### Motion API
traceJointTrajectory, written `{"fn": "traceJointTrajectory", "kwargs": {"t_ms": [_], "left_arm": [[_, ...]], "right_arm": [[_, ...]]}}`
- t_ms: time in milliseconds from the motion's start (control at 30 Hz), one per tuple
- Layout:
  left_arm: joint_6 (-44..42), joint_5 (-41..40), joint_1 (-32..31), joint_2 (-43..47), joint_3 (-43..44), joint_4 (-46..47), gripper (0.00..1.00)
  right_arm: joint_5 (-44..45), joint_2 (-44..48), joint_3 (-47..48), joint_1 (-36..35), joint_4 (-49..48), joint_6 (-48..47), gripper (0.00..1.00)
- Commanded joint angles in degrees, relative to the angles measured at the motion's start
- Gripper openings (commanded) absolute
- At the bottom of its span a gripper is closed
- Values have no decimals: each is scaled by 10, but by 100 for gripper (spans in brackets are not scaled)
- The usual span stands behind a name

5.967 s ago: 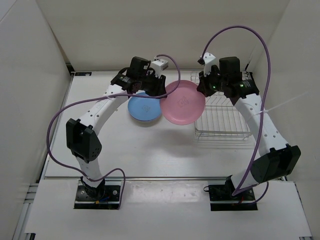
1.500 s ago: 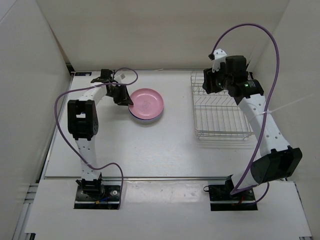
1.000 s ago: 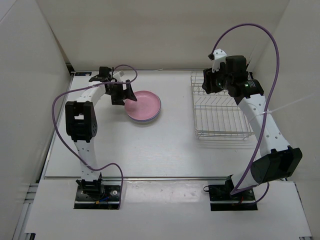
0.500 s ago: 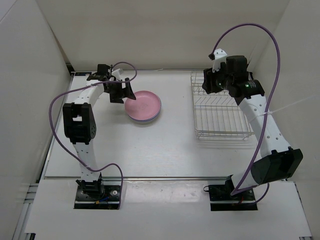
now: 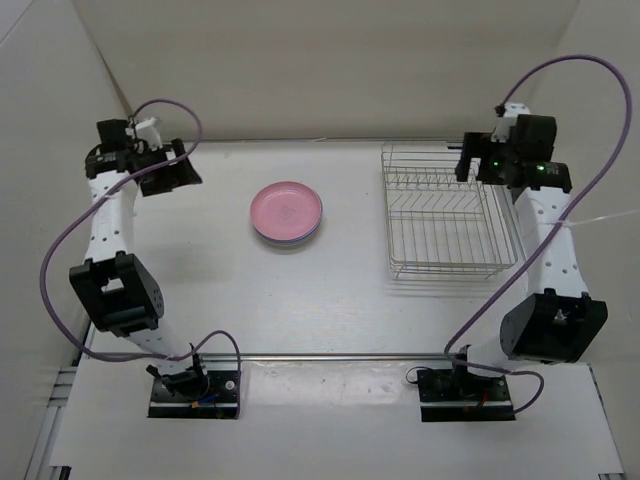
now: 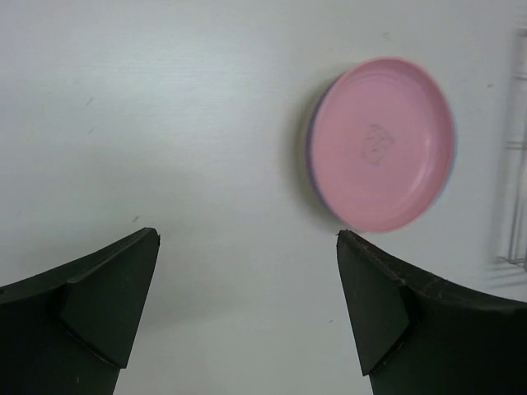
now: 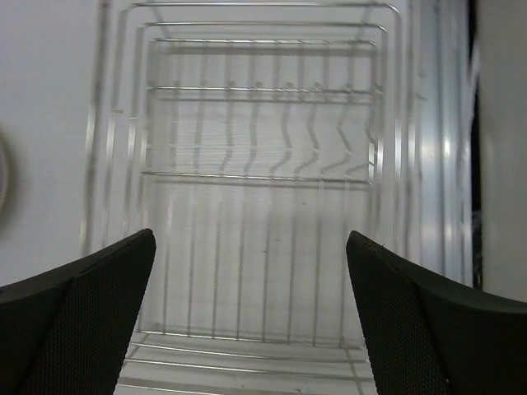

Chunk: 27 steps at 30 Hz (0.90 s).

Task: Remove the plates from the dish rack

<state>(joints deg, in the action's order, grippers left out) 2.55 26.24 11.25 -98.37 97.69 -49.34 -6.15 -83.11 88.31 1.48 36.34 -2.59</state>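
The plates lie in a stack on the table left of centre, with the pink plate (image 5: 287,208) on top and a lilac rim just showing beneath it. In the left wrist view the pink plate (image 6: 381,155) sits well ahead and to the right of my open left gripper (image 6: 247,236), which holds nothing. From above, my left gripper (image 5: 176,174) hangs near the back left corner, far from the stack. The dish rack (image 5: 445,262), silver wire, stands at the right with no plate in it. My right gripper (image 5: 472,164) is open and empty above the dish rack (image 7: 263,175) near its back edge; in its wrist view the right gripper (image 7: 250,236) spans the bare wires.
White walls close the table in at the back and on both sides. Purple cables loop over both arms. The rack stands close to the right wall.
My left arm has swung away from the plate stack to the back left corner. My right arm has moved right and back over the rack, and its jaws have opened wider. The stack has not moved.
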Motion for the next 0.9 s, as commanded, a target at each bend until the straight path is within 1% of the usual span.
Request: {"fn": "traceJointTrajectory", "kwargs": {"t_ms": [0, 33, 67, 100, 233, 333, 400, 567, 767, 867], "left_arm": [[-60, -29, 55, 42, -59, -57, 100], [-76, -29, 67, 53, -70, -63, 100], [-82, -29, 93, 78, -98, -63, 100], [-82, -29, 102, 91, -111, -63, 100], [-98, -58, 121, 161, -186, -44, 100], [-104, -65, 127, 204, -233, -25, 100], [-104, -66, 140, 218, -240, -25, 100], [-104, -60, 145, 229, -240, -25, 100], [-98, -60, 145, 229, -216, -30, 100], [-98, -60, 145, 223, -204, -37, 100]], "right_arm": [[17, -11, 5, 60, 18, 22, 100], [17, -11, -7, 90, 18, 22, 100], [5, -5, -15, 106, 24, 22, 100], [-19, 7, -32, 135, 24, 28, 100], [-61, 49, -74, 184, 19, 29, 100], [-90, 94, -106, 196, 7, 9, 100], [-90, 125, -139, 196, -6, -6, 100], [-84, 155, -166, 196, -11, -6, 100], [-78, 166, -160, 196, 8, 0, 100], [-90, 161, -154, 196, 15, -6, 100]]}}
